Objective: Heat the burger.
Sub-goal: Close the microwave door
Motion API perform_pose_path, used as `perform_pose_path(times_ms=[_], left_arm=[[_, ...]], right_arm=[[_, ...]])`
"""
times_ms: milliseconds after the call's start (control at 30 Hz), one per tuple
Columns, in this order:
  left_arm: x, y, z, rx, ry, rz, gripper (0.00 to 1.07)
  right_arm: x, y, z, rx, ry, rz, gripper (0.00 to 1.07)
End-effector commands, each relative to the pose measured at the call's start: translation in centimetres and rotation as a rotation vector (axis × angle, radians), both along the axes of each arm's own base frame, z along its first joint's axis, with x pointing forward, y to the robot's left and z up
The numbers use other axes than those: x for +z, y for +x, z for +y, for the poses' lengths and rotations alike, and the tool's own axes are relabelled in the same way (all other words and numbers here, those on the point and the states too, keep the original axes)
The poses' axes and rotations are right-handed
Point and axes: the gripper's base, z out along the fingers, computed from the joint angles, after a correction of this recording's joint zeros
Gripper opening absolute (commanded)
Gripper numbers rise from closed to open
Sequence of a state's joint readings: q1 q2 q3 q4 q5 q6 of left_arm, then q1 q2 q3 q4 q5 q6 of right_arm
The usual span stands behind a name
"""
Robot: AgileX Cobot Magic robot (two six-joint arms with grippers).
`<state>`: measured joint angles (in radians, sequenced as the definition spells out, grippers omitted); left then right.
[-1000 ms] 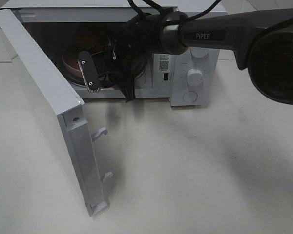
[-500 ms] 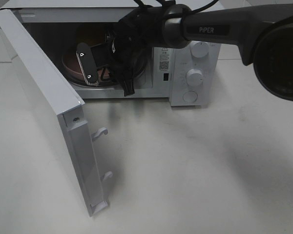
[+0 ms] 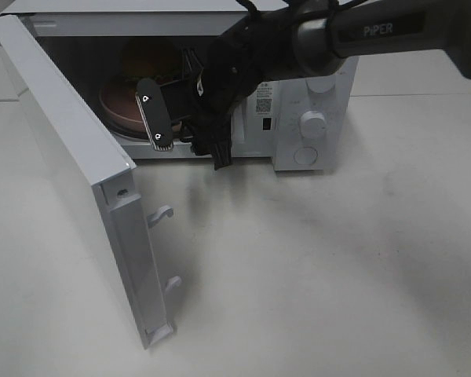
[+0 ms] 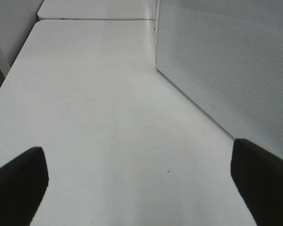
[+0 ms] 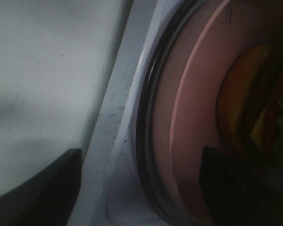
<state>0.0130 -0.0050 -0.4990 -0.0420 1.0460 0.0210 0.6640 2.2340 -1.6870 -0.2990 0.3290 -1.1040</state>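
White surface point(image 3: 314, 275) runs under everything, with a white microwave point(image 3: 314, 94) standing on it at the back. The right gripper point(image 3: 191, 154) hangs at the mouth of the oven, angled down and inward. Its two fingers are spread well apart and have hold of nothing. In the right wrist view the right gripper point(image 5: 139, 155) frames the oven's front sill and the dark rim of the glass turntable point(image 5: 148, 117). Just past that rim lies a round pink plate point(image 5: 188, 117), and on it sits the burger point(image 5: 245, 103), with brown bun and a scrap of green lettuce showing at the edge.

From above, the burger point(image 3: 149, 59) is deep inside the cavity on the pink plate point(image 3: 118, 106), partly hidden behind the arm. The door point(image 3: 63, 133) is swung wide open to the left, its two latch hooks pointing out. The knobs are on the right panel.

The left gripper point(image 4: 137, 146) is spread wide and empty over bare surface point(image 4: 85, 94), near a dotted white panel point(image 4: 226, 70).
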Motion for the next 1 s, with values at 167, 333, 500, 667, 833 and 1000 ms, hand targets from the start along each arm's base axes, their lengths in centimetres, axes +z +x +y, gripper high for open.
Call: perform_pose_path(times_ms=[167,333,500,667,833,1000], left_arm=[[0.0,-0.3,0.0,-0.003,0.000,-0.025,1.05],[0.0,-0.3,0.0,-0.003,0.000,-0.025,1.05],[0.0,-0.3,0.0,-0.003,0.000,-0.025,1.05],[0.0,-0.3,0.0,-0.003,0.000,-0.025,1.05],[0.0,-0.3,0.0,-0.003,0.000,-0.025,1.05],[0.0,-0.3,0.0,-0.003,0.000,-0.025,1.05]], right_arm=[[0.8,-1.6,-1.0,-0.005,0.035,0.005,0.79],[1.4,-3.0,-1.9,-0.001,0.052,0.003,0.78],[2.2,-4.0,-2.6,-0.004,0.074,-0.004,0.78],[2.9,-5.2,-3.5,-0.026,0.108,0.000,0.78],[3.7,-6.6,-4.5,-0.070,0.162,0.013,0.78],[4.4,-8.1,-6.2,-0.107,0.183,0.029,0.78]])
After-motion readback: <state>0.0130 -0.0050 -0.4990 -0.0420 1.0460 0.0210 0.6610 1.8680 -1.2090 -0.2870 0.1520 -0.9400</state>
